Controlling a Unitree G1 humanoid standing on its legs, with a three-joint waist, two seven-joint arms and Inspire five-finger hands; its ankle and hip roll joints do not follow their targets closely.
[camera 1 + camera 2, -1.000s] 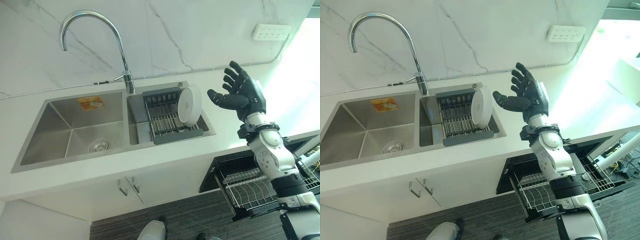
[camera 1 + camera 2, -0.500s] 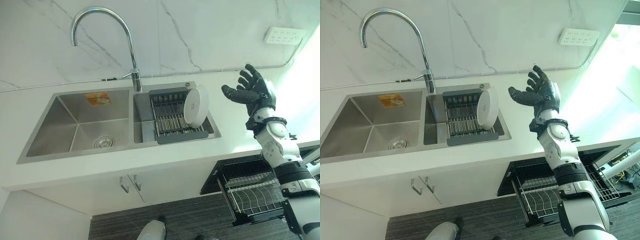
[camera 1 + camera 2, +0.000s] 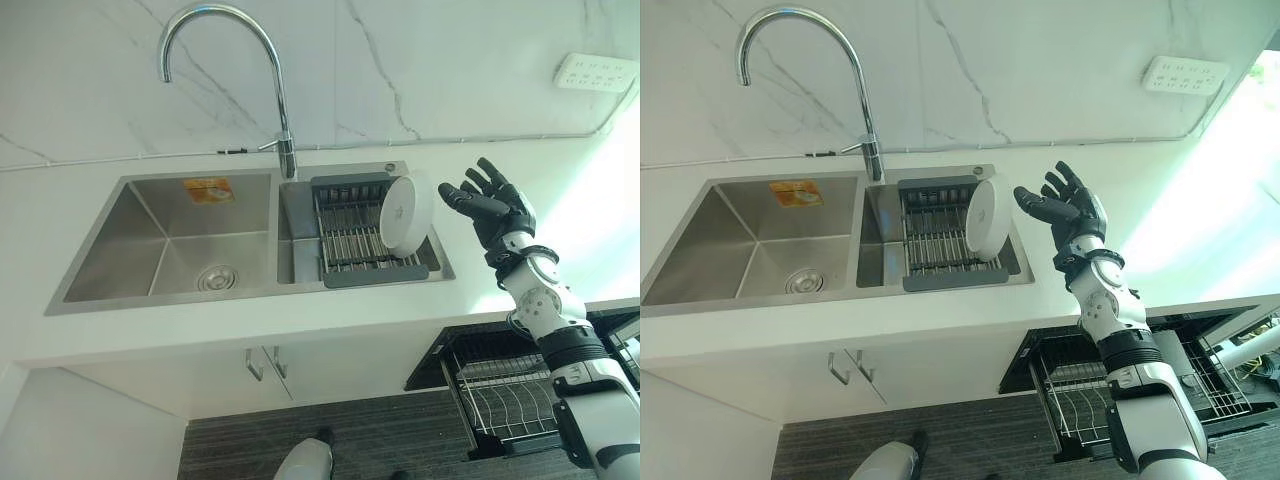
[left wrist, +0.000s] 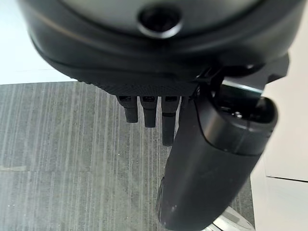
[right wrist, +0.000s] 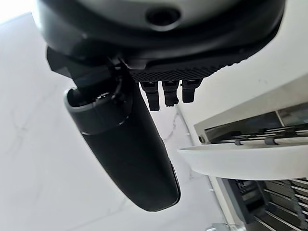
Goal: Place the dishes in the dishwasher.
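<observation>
1. The white plate (image 3: 405, 213) stands on edge at the right end of the dark drying rack (image 3: 355, 235), which sits in the right-hand basin of the steel sink (image 3: 160, 240). Its flat faces look along the rack's length, one toward the faucet side and the other toward the open counter on the right

2. The right hand (image 3: 487, 206) hovers above the white counter (image 3: 560, 250), just beside the plate on its right and not touching it. Fingers spread and straight, thumb stretched toward the plate's rim, nothing held

3. Governing relation: the plate lies directly to the left of the right hand, at about the same height, its near face turned toward the palm. The rim runs upright, so in my judgement a grasp needs thumb on one face and fingers on the other, closing across the thin edge

4. The right wrist view confirms the plate's rim (image 5: 250, 161) near the thumb, with a gap between them

5. The left hand (image 4: 192, 159) hangs low over the dark floor, fingers relaxed, well apart from the sink. The right hand is plainly the nearer

6. The open dishwasher rack (image 3: 510, 395) sits below the counter, under the right arm; no dish is seen in it yet
</observation>
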